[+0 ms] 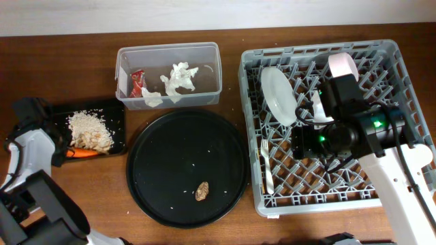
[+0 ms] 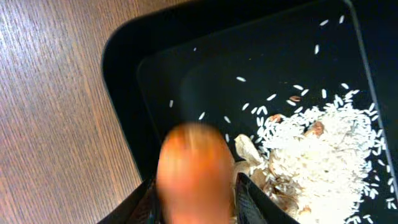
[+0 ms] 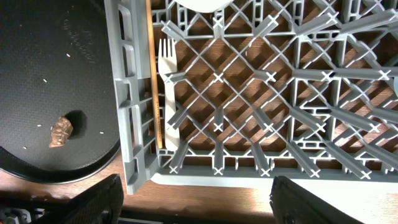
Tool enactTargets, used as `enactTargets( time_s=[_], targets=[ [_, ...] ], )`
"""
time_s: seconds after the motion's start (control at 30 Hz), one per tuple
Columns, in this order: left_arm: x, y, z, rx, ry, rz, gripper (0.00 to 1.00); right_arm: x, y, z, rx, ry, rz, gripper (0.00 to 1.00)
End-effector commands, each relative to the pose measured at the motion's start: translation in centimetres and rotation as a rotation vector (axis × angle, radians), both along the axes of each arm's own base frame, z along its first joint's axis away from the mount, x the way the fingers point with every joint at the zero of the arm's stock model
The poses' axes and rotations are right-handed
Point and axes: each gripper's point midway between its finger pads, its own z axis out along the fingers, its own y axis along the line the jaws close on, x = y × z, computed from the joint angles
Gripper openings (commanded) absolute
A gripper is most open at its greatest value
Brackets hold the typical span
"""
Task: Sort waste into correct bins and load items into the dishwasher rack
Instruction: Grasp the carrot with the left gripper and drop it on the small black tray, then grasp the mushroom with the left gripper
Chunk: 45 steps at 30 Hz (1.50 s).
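Observation:
My left gripper is opening around the orange carrot in the shallow black tray, beside the pale food scraps. From overhead the carrot lies at the tray's front edge. The clear tub holds white tissues and the red wrapper. The small brown lump lies on the round black tray. My right gripper is open and empty over the grey rack's front left corner. The rack holds the white plate, the fork and the wooden stick.
A pink-white bowl stands at the rack's back, partly behind my right arm. The brown lump also shows in the right wrist view. Bare wooden table lies in front of the rack and left of the black tray.

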Motion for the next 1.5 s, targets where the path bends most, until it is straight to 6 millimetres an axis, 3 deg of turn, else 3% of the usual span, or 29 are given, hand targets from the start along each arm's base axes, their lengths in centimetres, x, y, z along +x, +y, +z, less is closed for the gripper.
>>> enactTargets(
  time_s=[0.0, 0.03, 0.17, 0.23, 0.3, 0.33, 0.37, 0.4, 0.43, 0.5, 0.57, 0.7, 0.73, 0.87, 0.97, 1.17, 1.27, 1.33, 1.47],
  targets=[
    [0.2, 0.6, 0.2, 0.02, 0.001, 0.0, 0.41, 0.0, -0.2, 0.5, 0.004, -0.016, 0.0, 0.79],
    [0.2, 0.6, 0.1, 0.019, 0.001, 0.0, 0.41, 0.0, -0.2, 0.5, 0.004, -0.016, 0.0, 0.8],
    [0.4, -0.1, 0.1, -0.014, 0.002, -0.056, 0.77, 0.0, -0.2, 0.5, 0.003, -0.016, 0.0, 0.8],
    [2.9, -1.7, 1.3, -0.093, -0.084, -0.175, 0.78, 0.0, -0.2, 0.5, 0.003, -0.016, 0.0, 0.79],
    [5.2, -4.3, 4.0, -0.141, -0.159, -0.324, 0.79, 0.0, -0.2, 0.5, 0.003, -0.016, 0.0, 0.79],
    [6.0, -6.3, 5.3, -0.14, -0.173, -0.408, 0.79, 0.0, -0.2, 0.5, 0.003, -0.016, 0.0, 0.79],
    [6.8, -9.7, 6.3, -0.138, -0.174, -0.539, 0.82, 0.0, -0.2, 0.5, 0.003, -0.017, 0.0, 0.79],
    [6.9, -12.1, 6.5, -0.144, -0.155, -0.617, 0.84, 0.0, -0.2, 0.5, 0.003, -0.017, 0.0, 0.8],
    [6.6, -15.9, 6.2, -0.167, -0.099, -0.739, 0.92, 0.0, -0.2, 0.5, 0.003, -0.017, 0.0, 0.8],
    [4.5, -23.1, 5.1, -0.222, 0.025, -0.941, 0.95, 0.0, -0.2, 0.5, 0.003, -0.016, 0.0, 0.8],
    [1.9, -28.7, 4.5, -0.26, 0.125, -1.094, 0.96, 0.0, -0.2, 0.5, 0.003, -0.017, 0.0, 0.8],
    [-3.6, -36.4, 2.9, -0.282, 0.277, -1.348, 0.96, 0.0, -0.2, 0.5, 0.003, -0.016, 0.0, 0.8],
    [-4.9, -37.3, 2.2, -0.285, 0.31, -1.387, 0.96, 0.0, -0.2, 0.5, 0.003, -0.016, 0.0, 0.8],
    [-9.6, -40.0, -0.8, -0.266, 0.41, -1.54, 0.99, 0.0, -0.2, 0.5, 0.003, -0.016, 0.0, 0.8],
    [-11.8, -40.4, -2.7, -0.216, 0.464, -1.608, 0.95, 0.0, -0.2, 0.5, 0.003, -0.015, 0.0, 0.8],
    [-12.6, -39.4, -4.6, -0.174, 0.496, -1.614, 0.91, -0.1, -0.2, 0.5, 0.002, -0.012, 0.0, 0.8],
    [-12.3, -39.6, -4.6, -0.172, 0.484, -1.616, 0.61, -0.1, -0.2, 0.5, 0.002, -0.011, 0.0, 0.8],
    [-12.1, -39.6, -4.6, -0.164, 0.477, -1.617, 0.57, -0.1, -0.2, 0.5, 0.002, -0.011, 0.0, 0.8],
    [-12.2, -39.7, -4.6, -0.167, 0.477, -1.622, 0.57, -0.2, -0.2, 0.4, 0.001, -0.005, 0.0, 0.8]
  ],
)
